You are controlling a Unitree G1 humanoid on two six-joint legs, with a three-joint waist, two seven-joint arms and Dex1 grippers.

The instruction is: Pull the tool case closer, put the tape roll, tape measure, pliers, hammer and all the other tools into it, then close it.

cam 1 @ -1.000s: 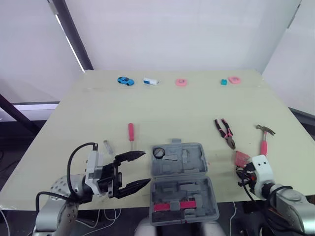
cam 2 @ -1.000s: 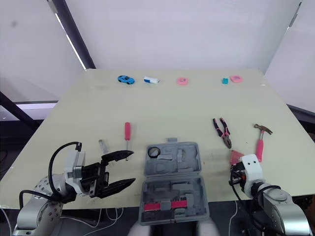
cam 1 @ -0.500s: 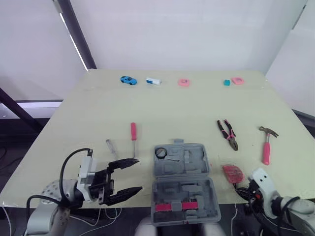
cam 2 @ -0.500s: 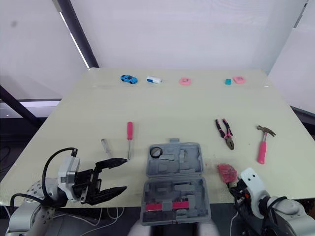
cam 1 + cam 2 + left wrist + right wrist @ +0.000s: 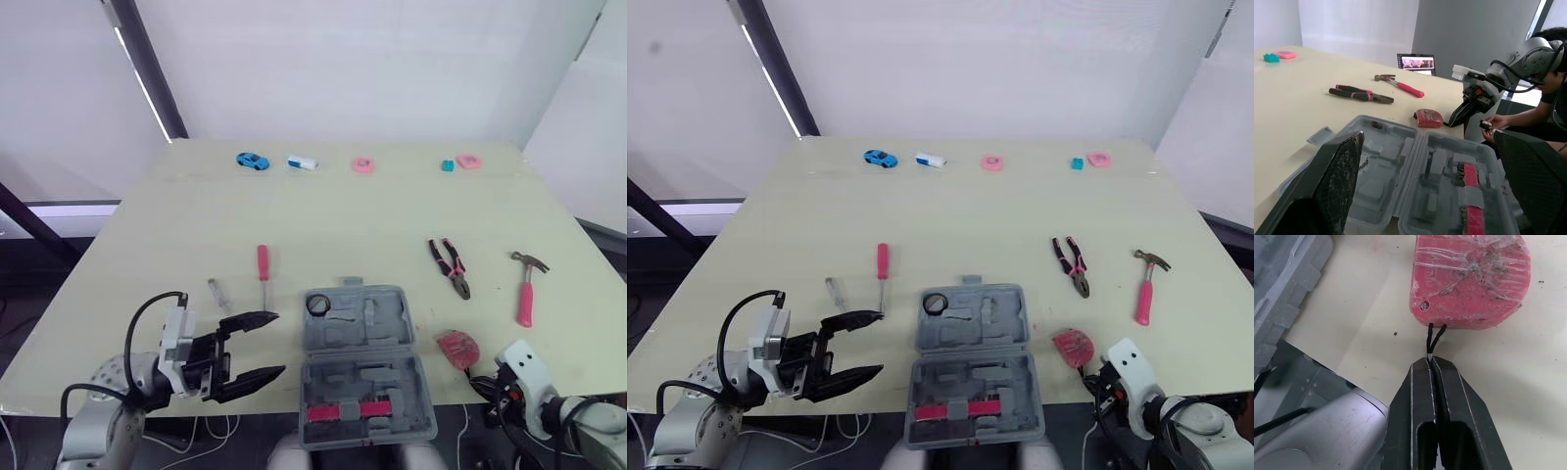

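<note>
The grey tool case point(image 5: 364, 362) lies open at the table's near edge, with a black tape roll point(image 5: 315, 305) in its far half. My left gripper point(image 5: 257, 345) stands open just left of the case, empty. The red tape measure point(image 5: 1469, 279) rests on the table right of the case, and my right gripper point(image 5: 1431, 363) is shut on its thin black cord. Pliers point(image 5: 449, 266) lie beyond the tape measure, and a pink-handled hammer point(image 5: 527, 287) lies farther right. A red screwdriver point(image 5: 262, 269) and a small grey screwdriver point(image 5: 216, 292) lie left of the case.
Along the far edge sit a blue toy car point(image 5: 251, 161), a white-and-blue piece point(image 5: 302, 163), a pink ring point(image 5: 362, 164), a teal block point(image 5: 446, 165) and a pink piece point(image 5: 467, 161). A person's hand point(image 5: 1493, 122) is near my right arm.
The tape measure has slid toward the near edge and the case, drawn by my right gripper. My left gripper has pulled back a little toward the near left.
</note>
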